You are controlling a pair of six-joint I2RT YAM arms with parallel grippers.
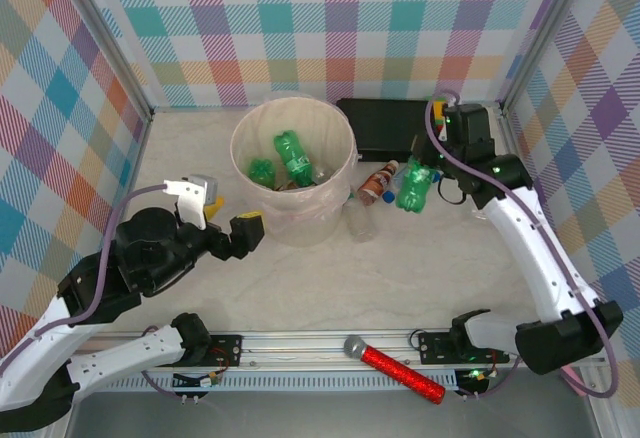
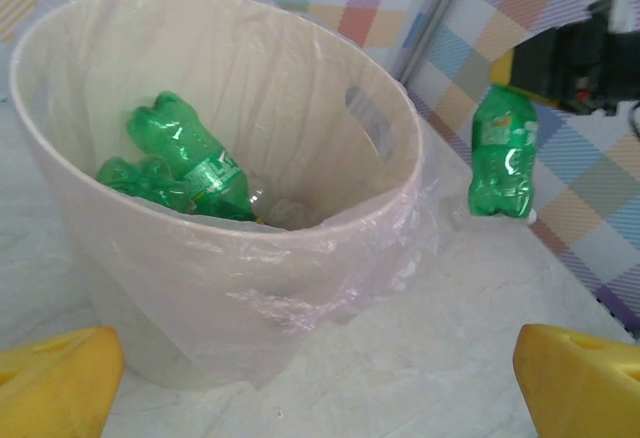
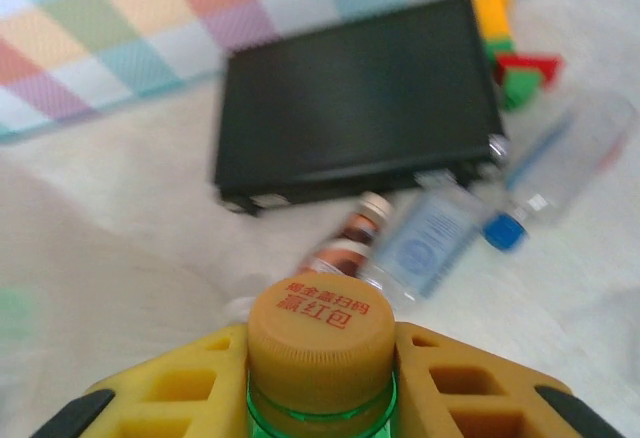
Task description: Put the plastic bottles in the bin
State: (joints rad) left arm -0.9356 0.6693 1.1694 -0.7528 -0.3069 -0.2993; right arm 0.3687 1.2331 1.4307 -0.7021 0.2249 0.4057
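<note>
**Counter stock with one bottle in the right gripper**

1. Counter: pale and marbled, walled by plaid panels.
2. Bin: round cream bucket lined with thin clear film, standing at centre towards the far side. Inside lie two green bottles, close together, with something clear beside them that cannot be made out.
3. Black box: flat and rectangular, at the far edge just right of the bin.
4. Left gripper: yellow-tipped fingers spread wide with nothing between them, near and left of the bin, facing its wall.
5. Right gripper: yellow fingers pressed onto the neck of a green bottle, just under its orange-yellow cap. The bottle hangs cap-up, right of the bin and outside its rim.
6. Red microphone: glittery, lying on the rail at the near edge.
7. Clear bottle: on the counter against the bin's right side.
8. Blue-labelled clear bottle: lying near the black box, beside a brown bottle.
9. Blue-capped clear bottle: lying right of those two.
10. Coloured blocks: a small cluster at the box's right end.
</note>
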